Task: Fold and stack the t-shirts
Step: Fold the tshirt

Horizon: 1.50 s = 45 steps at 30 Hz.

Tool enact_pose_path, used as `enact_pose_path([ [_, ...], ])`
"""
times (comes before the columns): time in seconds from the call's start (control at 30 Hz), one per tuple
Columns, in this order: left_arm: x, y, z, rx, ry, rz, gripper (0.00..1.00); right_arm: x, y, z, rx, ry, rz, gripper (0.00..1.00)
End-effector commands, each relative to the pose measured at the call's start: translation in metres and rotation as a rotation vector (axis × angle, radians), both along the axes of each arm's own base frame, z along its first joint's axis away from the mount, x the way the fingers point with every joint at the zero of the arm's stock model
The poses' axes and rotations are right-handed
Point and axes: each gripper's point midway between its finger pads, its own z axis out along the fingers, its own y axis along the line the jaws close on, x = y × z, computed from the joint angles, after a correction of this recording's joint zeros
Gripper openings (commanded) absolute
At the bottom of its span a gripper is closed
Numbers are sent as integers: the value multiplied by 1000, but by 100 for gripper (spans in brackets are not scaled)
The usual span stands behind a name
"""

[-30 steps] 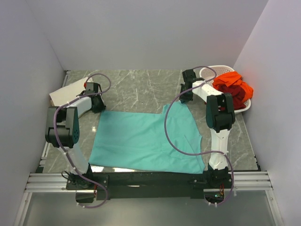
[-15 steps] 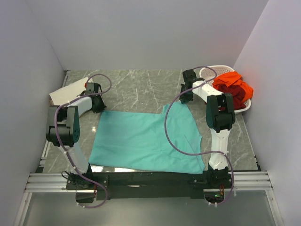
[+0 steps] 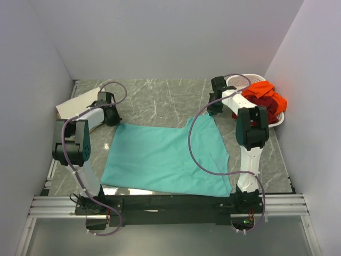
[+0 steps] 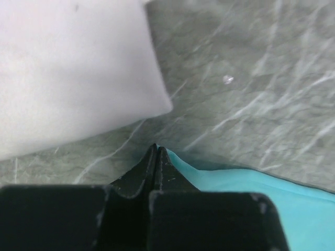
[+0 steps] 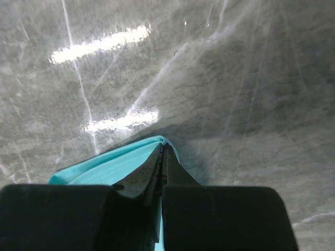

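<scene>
A teal t-shirt [image 3: 165, 157] lies spread flat on the marble table. My left gripper [image 3: 113, 121] is shut on its far left corner [image 4: 209, 175], next to a folded cream t-shirt [image 3: 80, 102] at the back left [image 4: 68, 68]. My right gripper [image 3: 214, 110] is shut on the teal t-shirt's far right corner [image 5: 120, 162]. Orange and dark red t-shirts [image 3: 264, 96] are heaped in the white basket [image 3: 237, 81] at the back right.
Grey walls close in the table on three sides. The basket stands just right of my right arm. Purple cables loop from both arms, the right one over the teal cloth. A metal rail [image 3: 170, 201] runs along the near edge.
The left jaws have closed on the teal shirt's far left corner. Both grippers have shifted slightly to the right, and the right one has drawn its corner to the right.
</scene>
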Motion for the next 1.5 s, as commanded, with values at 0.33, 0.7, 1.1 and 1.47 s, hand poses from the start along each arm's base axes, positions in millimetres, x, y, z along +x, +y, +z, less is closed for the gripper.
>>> enact_pose_path([
  [0.33, 58, -16, 53, -68, -129, -37, 0, 50, -10, 85, 28, -192, -56, 0],
  [0.7, 98, -22, 71, -80, -186, -83, 0, 71, -15, 135, 63, -272, -65, 0],
  [1.1, 69, -19, 67, -89, -168, -88, 0, -33, -7, 122, 133, -219, -48, 0],
  [1.47, 42, -5, 75, -31, -155, -30, 0, -109, -14, 126, 137, -220, -64, 0],
])
